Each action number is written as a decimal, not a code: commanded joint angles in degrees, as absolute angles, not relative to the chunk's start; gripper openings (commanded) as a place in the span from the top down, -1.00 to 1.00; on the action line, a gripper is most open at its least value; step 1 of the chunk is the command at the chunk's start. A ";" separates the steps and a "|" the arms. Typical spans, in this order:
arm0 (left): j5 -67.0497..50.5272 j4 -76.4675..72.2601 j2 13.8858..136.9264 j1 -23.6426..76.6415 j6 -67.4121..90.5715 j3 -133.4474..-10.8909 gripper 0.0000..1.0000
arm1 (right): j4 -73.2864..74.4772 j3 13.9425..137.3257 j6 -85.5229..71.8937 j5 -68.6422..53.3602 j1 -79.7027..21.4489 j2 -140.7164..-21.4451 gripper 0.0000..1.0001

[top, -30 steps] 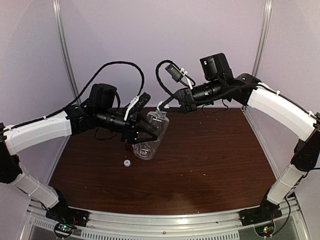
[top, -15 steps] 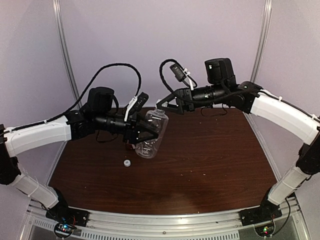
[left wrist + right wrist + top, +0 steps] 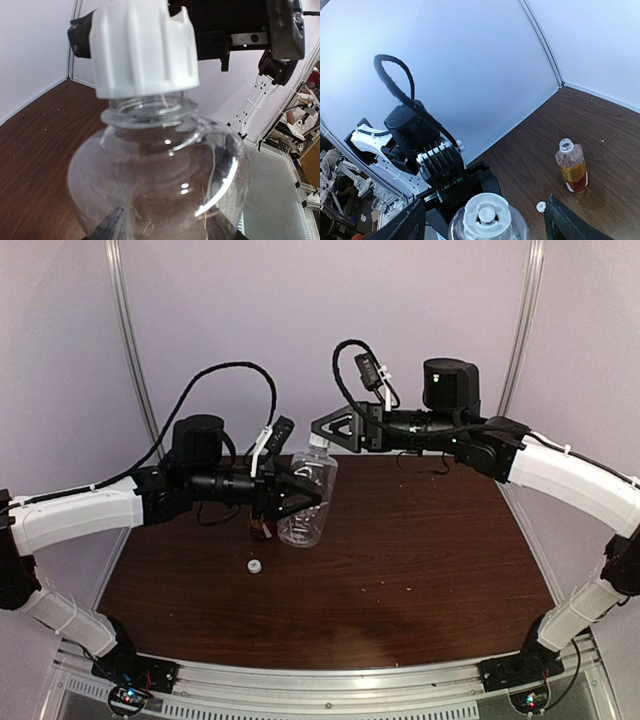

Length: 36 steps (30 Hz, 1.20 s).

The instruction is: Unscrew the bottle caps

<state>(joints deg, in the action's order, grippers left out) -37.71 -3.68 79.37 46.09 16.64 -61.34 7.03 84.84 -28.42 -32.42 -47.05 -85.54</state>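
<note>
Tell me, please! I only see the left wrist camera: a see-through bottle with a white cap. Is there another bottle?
Observer: Yes, an amber bottle stands upright on the table.
Operator: Is its cap on?
Observer: No, its neck is open; a small loose cap lies on the table beside it.
Operator: Is the right gripper squeezing the white cap?
Observer: No, it is open, one finger on either side, not touching.
</note>
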 commanded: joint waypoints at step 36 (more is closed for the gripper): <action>-36.65 -10.18 78.93 46.76 18.94 -61.05 0.44 | 1.35 83.05 -30.78 -33.59 -47.99 -86.76 0.75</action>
